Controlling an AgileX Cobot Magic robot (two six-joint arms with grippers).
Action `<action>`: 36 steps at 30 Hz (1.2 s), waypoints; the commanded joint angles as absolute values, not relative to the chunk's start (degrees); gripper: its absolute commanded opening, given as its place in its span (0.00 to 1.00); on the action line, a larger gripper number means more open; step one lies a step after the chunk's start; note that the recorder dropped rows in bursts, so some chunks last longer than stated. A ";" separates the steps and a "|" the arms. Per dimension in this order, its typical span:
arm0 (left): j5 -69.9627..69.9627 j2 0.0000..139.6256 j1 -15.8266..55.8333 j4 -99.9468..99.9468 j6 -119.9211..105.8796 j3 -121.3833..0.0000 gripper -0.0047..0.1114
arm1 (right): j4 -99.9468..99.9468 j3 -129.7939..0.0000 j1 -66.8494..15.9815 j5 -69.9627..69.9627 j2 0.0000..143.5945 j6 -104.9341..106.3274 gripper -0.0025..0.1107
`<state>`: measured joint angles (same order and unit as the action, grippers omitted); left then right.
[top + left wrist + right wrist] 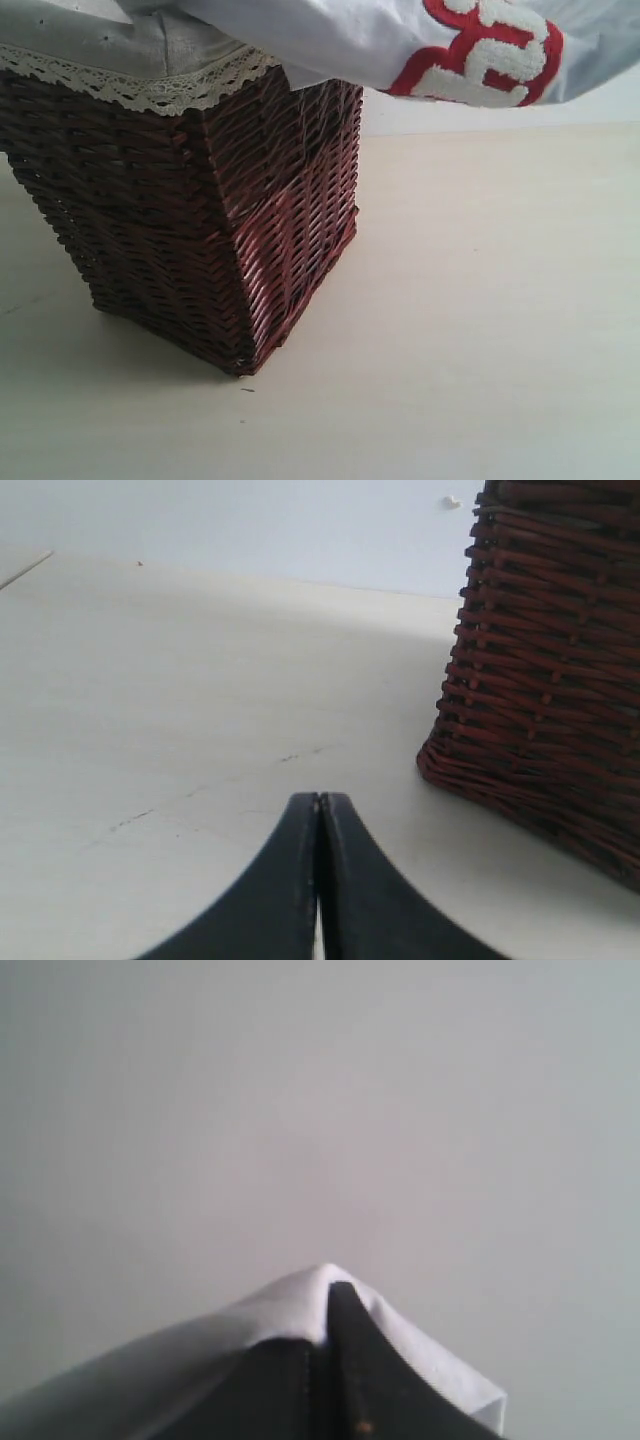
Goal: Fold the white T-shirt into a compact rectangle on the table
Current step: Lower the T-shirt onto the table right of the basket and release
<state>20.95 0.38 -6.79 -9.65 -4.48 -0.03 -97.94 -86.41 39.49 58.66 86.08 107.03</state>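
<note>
The white cotton T-shirt with fuzzy red-outlined lettering was off the table, hanging across the top of the exterior view. Its printed chest hung in the air to the right of the basket. Its other end passed over the basket's rim, though whether any of it lay inside could not be told. In the right wrist view a fold of the shirt draped over the right fingers, which were pressed together with the cloth pinched between them. The shirt therefore fell away from those fingers, down and back toward the basket. Too little of it showed to tell how its long axis ran.

The right arm was plainly the nearer one, since it had the shirt. The left fingers were closed tip to tip on nothing, low over the table near the foot of the dark brown wicker basket and apart from the cloth.

The basket, trimmed with white lace edging over a grey liner, stood on the left of the pale cream table. The smooth, flat top to its right lay bare apart from tiny specks. That stretch looked the likely place to lay the shirt out flat, and the basket's corner looked like the one thing the trailing cloth might snag on.
</note>
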 commanded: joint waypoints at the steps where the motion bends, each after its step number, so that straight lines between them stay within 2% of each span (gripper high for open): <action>1: 20.69 0.00 -6.40 -10.25 -4.54 0.00 0.04 | -99.95 -97.58 39.77 46.02 84.02 94.22 0.02; 5: 20.69 0.00 -6.40 -10.25 -4.54 0.00 0.04 | -99.95 -112.24 39.77 27.54 84.92 85.30 0.02; 8: 20.69 0.00 -6.40 -10.25 -4.54 0.00 0.04 | -99.95 -118.12 39.77 26.09 86.08 85.30 0.02; 13: 20.69 0.00 -6.40 -10.25 -4.54 0.00 0.04 | -99.95 -118.58 39.77 25.81 87.75 85.30 0.02; 17: 20.69 0.00 -6.40 -10.25 -4.54 0.00 0.04 | -83.11 -118.58 39.77 31.31 90.15 83.01 0.02; 21: 20.69 0.00 -6.40 -10.25 -4.54 0.00 0.04 | -61.86 -118.58 39.77 44.72 94.07 72.54 0.02; 25: 20.69 0.00 -6.40 -10.25 -4.54 0.00 0.04 | -49.65 -118.58 39.77 58.29 99.55 71.26 0.02; 29: 20.69 0.00 -6.40 -10.25 -4.54 0.00 0.04 | -44.97 -118.58 39.77 63.10 105.37 71.26 0.02; 36: 20.69 0.00 -6.40 -10.25 -4.54 0.00 0.04 | -49.93 -118.58 39.62 59.24 110.00 71.79 0.02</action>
<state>20.95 0.38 -6.79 -9.65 -4.48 -0.03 -45.54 -118.14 39.49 62.21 109.29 71.59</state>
